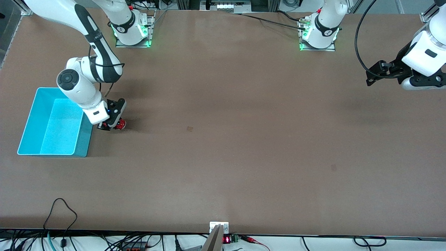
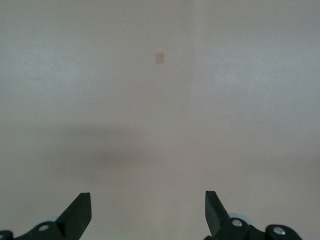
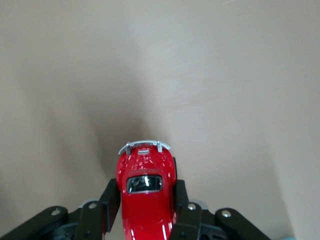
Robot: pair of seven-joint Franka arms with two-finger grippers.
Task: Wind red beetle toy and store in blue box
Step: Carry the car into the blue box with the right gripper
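Observation:
The red beetle toy [image 1: 120,124] hangs above the brown table just beside the blue box [image 1: 36,120], at the right arm's end. My right gripper [image 1: 116,124] is shut on it. In the right wrist view the toy [image 3: 145,200] fills the gap between the black fingers [image 3: 107,205], which press on both its sides; its silvery bumper and window face away from the wrist. The box stands open and holds nothing. My left gripper [image 1: 374,74] waits up in the air over the left arm's end of the table, open, with only bare table between its fingertips [image 2: 80,212].
A small dark stain [image 1: 189,129] marks the middle of the table [image 1: 244,157]. Cables [image 1: 59,209] trail over the table's edge nearest the front camera. Each arm's base [image 1: 318,35] stands at the edge farthest from it.

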